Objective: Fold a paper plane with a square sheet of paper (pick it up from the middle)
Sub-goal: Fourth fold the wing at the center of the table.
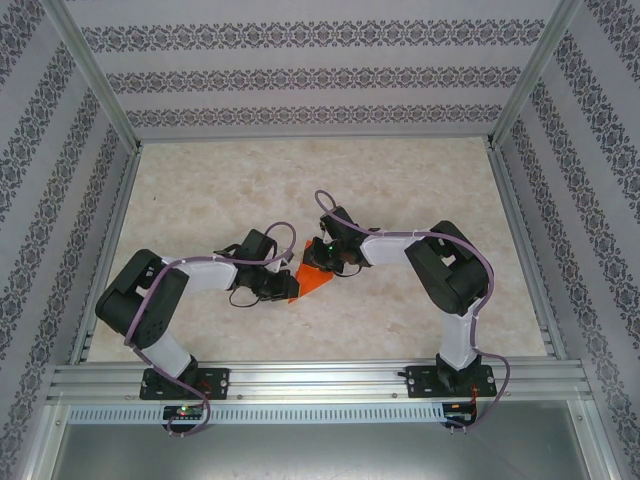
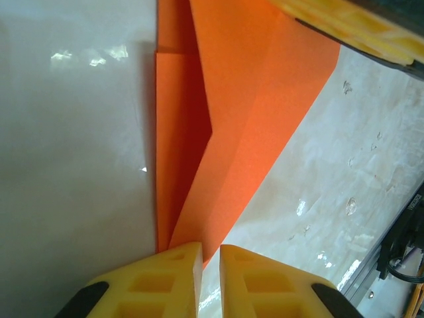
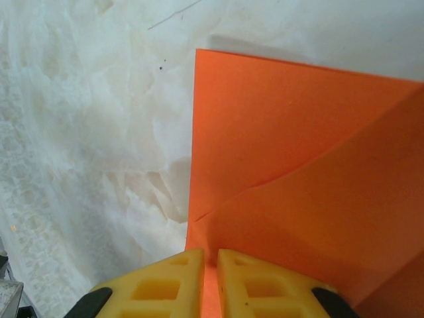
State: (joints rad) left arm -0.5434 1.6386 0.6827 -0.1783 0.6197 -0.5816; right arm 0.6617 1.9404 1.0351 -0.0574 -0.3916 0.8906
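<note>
The orange sheet of paper [image 1: 312, 281] lies at the table's middle, folded into a pointed shape with layered flaps. In the left wrist view the paper [image 2: 245, 112] narrows to a point at my left gripper [image 2: 210, 255]. Its yellow jaws stand almost closed with a thin slit, table showing through it, and the left fingertip [image 2: 179, 262] covers the paper's edge. A yellow finger of the other arm [image 2: 351, 26] rests at the paper's far end. My right gripper [image 3: 211, 260] is slightly open over a raised crease of the paper [image 3: 298, 165], with orange showing in the slit. From above, the left gripper [image 1: 285, 285] and right gripper [image 1: 328, 262] stand apart over the sheet.
The pale marbled table [image 1: 300, 180] spreads out behind and beside the arms. Aluminium rails [image 1: 320, 380] run along the near edge and up the sides, with patterned walls beyond. Cables and a rail [image 2: 397, 252] sit close to the left wrist.
</note>
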